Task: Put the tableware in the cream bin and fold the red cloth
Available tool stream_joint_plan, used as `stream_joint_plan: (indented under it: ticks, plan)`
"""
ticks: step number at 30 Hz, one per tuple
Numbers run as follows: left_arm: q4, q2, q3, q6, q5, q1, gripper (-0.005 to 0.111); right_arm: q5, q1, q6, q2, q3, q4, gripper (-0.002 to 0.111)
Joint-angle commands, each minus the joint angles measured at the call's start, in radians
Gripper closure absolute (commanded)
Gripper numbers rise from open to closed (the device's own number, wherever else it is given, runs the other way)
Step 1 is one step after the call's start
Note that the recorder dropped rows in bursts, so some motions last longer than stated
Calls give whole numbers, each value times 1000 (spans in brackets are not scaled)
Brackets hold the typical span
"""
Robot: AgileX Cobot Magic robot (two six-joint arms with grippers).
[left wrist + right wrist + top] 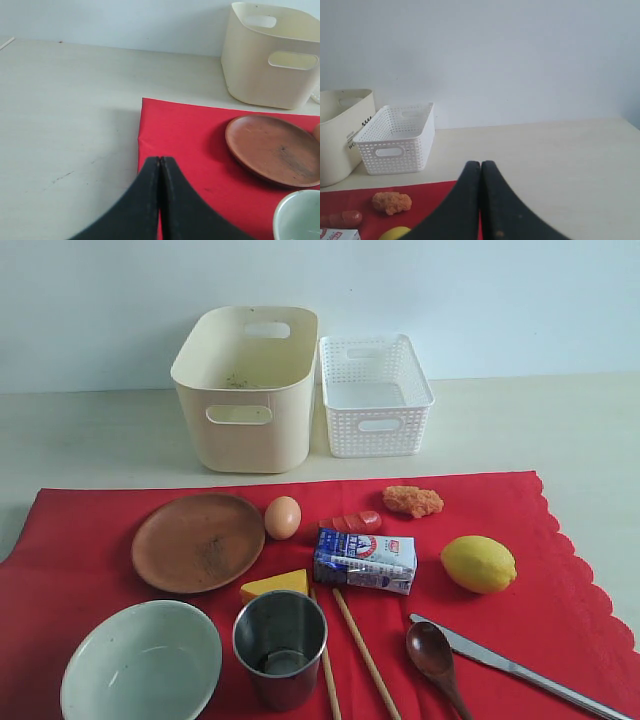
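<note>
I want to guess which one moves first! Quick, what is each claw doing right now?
Left claw: shut, holding nothing.
Right claw: shut, holding nothing.

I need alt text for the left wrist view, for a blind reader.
The shut left gripper is near the edge of the red cloth on a pale table. A wooden plate and part of a bowl lie on the cloth; the cream bin stands beyond.

Milk carton (pixel 365 560), centre of exterior frame: blue and white face with red round emblem and blue print; characters too small to read.
Cream bin (pixel 340 135), left edge of right wrist frame: small sticker (pixel 352 144) on wall, dark letters, beginning apparently "WO", rest illegible.
No other legible text.
</note>
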Motion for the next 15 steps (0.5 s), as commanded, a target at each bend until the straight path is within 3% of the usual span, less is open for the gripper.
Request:
stream_joint_plan:
  ticks: [1,15]
  plan:
    - [1,-5,3,1,-11,2,107,-10,-7,-1,12,-23,0,108]
    - [1,-5,3,1,-11,2,107,-6,-7,-1,203,-29,0,108]
